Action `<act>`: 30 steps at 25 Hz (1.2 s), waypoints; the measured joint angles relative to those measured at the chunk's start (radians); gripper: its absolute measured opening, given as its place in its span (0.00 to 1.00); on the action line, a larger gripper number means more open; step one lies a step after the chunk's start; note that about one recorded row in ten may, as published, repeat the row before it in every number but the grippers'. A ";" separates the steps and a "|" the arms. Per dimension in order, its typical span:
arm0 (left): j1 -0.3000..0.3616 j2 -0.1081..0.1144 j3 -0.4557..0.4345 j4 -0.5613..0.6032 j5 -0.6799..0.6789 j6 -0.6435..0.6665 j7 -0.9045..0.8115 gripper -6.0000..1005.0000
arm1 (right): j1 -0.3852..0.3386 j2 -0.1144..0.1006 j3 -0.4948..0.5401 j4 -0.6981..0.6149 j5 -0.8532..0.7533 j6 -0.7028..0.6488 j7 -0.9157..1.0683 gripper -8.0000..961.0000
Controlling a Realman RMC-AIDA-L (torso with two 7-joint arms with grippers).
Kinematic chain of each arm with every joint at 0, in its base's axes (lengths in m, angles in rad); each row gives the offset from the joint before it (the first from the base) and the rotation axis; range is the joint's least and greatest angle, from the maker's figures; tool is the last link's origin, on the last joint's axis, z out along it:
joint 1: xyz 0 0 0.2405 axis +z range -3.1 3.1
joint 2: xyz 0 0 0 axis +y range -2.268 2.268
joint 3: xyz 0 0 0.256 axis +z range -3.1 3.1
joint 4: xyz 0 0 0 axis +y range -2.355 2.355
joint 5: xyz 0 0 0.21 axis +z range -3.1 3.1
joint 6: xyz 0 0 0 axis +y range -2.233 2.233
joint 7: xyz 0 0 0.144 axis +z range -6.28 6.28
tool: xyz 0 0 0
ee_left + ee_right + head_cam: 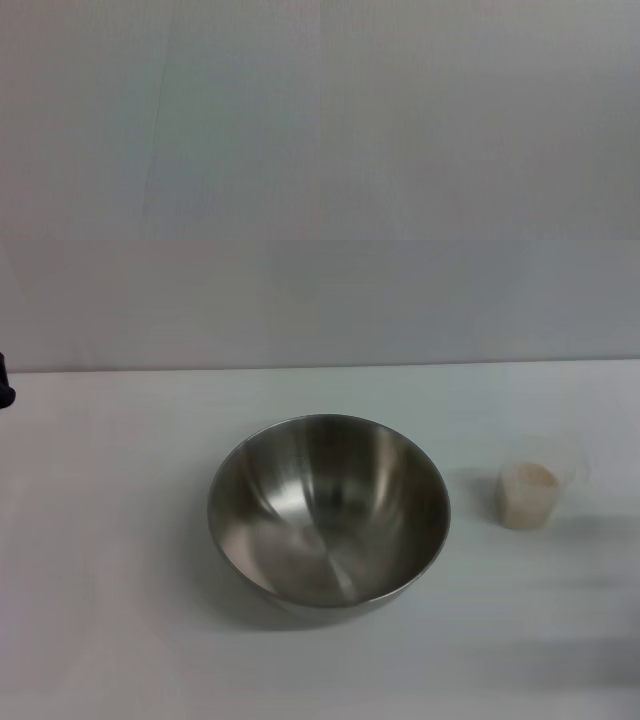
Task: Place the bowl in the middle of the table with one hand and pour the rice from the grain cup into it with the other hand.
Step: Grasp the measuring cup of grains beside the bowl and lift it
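Note:
The large steel bowl (328, 510) stands upright near the middle of the white table (110, 560), and nothing lies inside it. To its right, a short gap away, the small clear grain cup (537, 502) stands upright with pale rice (529, 480) in it. A small black piece of my left gripper (5, 380) shows at the far left edge of the head view, well away from the bowl. My right gripper is out of view. Both wrist views show only a plain grey surface.
The table's far edge meets a pale wall (320, 300) behind the bowl. Bare tabletop lies left of the bowl and along the front.

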 joint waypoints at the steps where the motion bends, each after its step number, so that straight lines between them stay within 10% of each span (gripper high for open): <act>1: -0.001 0.000 0.001 0.000 0.000 -0.006 0.000 0.21 | -0.002 0.001 -0.003 0.005 0.000 0.000 -0.002 0.85; 30: -0.008 -0.003 0.009 -0.006 0.000 -0.023 0.009 0.21 | 0.008 0.004 -0.081 0.149 -0.124 0.098 0.053 0.85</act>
